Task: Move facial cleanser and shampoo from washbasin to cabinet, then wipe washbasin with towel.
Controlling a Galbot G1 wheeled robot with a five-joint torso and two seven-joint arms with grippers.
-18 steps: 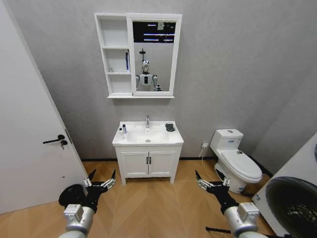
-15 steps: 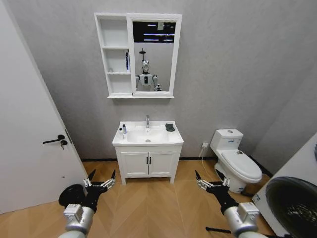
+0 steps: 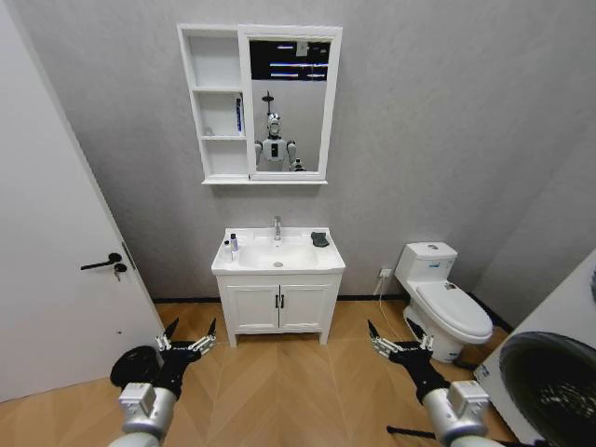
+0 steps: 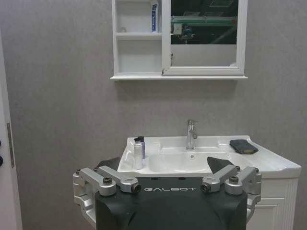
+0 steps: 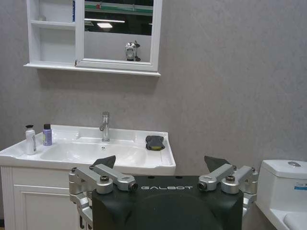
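The white washbasin [image 3: 307,264] with its chrome faucet [image 3: 277,227] stands against the far wall, a good way ahead of me. On its left rim stand a white bottle with a black cap [image 3: 226,250] [image 5: 30,140] and a small purple bottle [image 3: 234,242] [image 5: 47,135]; which is the facial cleanser and which the shampoo I cannot tell. The dark towel [image 3: 319,239] [image 4: 243,146] lies folded on the right rim. Above hangs the white cabinet [image 3: 216,102] with open shelves and a mirror. My left gripper [image 3: 194,326] and right gripper [image 3: 389,328] hover open and empty over the floor.
A white door [image 3: 56,270] stands on the left and a toilet [image 3: 447,307] on the right, with a drum-fronted machine [image 3: 559,372] at the near right. The white two-door vanity [image 3: 279,307] carries the basin. A blue-and-white item [image 3: 238,114] sits on the cabinet's middle shelf.
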